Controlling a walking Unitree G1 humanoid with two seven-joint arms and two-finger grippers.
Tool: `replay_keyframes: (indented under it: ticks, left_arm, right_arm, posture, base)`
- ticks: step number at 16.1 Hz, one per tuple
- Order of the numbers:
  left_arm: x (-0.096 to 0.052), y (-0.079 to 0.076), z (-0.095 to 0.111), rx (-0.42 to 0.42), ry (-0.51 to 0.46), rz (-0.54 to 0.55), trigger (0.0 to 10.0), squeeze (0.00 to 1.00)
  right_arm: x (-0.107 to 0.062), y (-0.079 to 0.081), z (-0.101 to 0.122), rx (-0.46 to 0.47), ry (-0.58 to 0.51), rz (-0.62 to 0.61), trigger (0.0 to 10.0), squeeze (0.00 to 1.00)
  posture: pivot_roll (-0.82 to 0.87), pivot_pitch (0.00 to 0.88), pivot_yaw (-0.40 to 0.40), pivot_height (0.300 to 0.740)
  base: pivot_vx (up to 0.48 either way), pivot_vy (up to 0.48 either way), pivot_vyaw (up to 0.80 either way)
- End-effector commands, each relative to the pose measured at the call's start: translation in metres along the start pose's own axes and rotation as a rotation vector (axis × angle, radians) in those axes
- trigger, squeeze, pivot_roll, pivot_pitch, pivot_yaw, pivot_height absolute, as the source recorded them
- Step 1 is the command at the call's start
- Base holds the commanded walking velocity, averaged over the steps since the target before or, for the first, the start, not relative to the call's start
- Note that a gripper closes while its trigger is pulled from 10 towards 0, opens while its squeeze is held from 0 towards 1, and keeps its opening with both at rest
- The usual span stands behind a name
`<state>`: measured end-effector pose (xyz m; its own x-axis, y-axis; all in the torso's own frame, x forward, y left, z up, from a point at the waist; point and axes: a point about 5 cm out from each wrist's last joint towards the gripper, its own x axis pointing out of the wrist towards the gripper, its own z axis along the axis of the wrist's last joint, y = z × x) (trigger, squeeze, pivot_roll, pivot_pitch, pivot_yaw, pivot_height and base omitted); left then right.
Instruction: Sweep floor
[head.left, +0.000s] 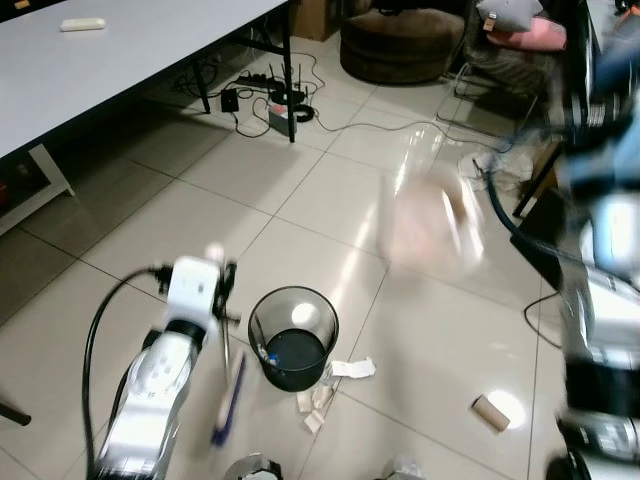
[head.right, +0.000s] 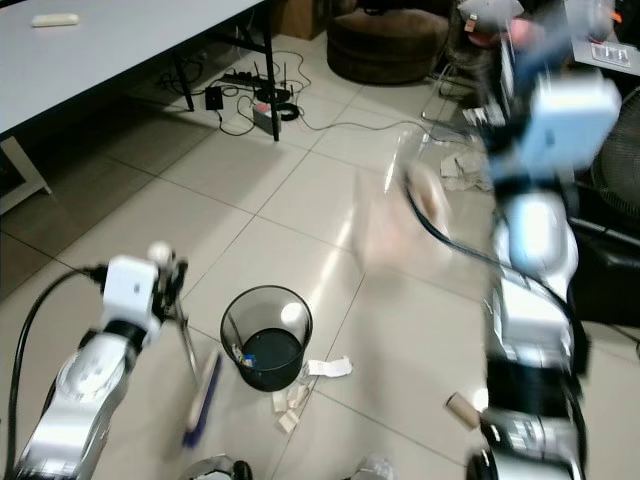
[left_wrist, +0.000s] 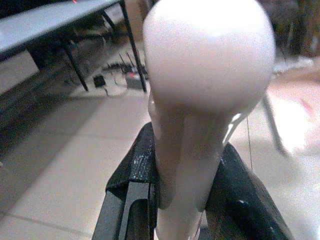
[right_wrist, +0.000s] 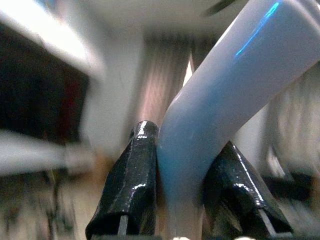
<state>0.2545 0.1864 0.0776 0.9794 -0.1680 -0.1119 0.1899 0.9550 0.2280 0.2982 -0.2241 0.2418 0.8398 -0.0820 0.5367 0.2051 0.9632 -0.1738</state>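
Paper scraps (head.left: 335, 385) beside bin (head.left: 292, 338), seemingly touching

A grey table (head.left: 120, 60) stands above a power strip (head.left: 262, 80) and cables.

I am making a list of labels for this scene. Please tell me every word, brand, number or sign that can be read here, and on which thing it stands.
None can be read.
The grey table, black bin and paper scraps show no print.
The cardboard tube looks plain.
The handles in the left gripper and right gripper bear no text; motion blur hides the rest.
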Motion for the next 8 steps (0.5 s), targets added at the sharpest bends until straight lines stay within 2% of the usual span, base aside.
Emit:
replay_keyframes:
  ticks: [1,3,4,8]
  left_arm:
    - [-0.004,0.005,0.005,0.037,-0.016,-0.005,10.0,0.0]
    - [-0.002,0.006,0.006,0.011,-0.021,0.025,10.0,0.0]
    - [0.002,0.004,0.009,0.008,-0.028,0.014,10.0,0.0]
    - [0.003,-0.005,0.01,0.007,-0.027,-0.032,10.0,0.0]
  right_arm:
    - [-0.017,-0.008,-0.029,-0.026,0.17,-0.043,10.0,0.0]
    - [-0.035,-0.014,-0.053,-0.03,0.292,-0.114,10.0,0.0]
    - [-0.042,-0.014,-0.057,-0.037,0.321,-0.122,10.0,0.0]
    - [-0.051,-0.001,-0.059,-0.018,0.358,-0.067,10.0,0.0]
  posture:
    - [0.02,0.076,0.03,0.74]
    - [0.03,0.077,0.026,0.74]
    - [0.03,0.075,0.029,0.74]
    - [0.02,0.078,0.036,0.74]
  base:
    - [0.0,0.0,0.0]
    - [0.0,0.0,0.0]
    - [0.0,0.0,0.0]
    - [0.0,0.0,0.0]
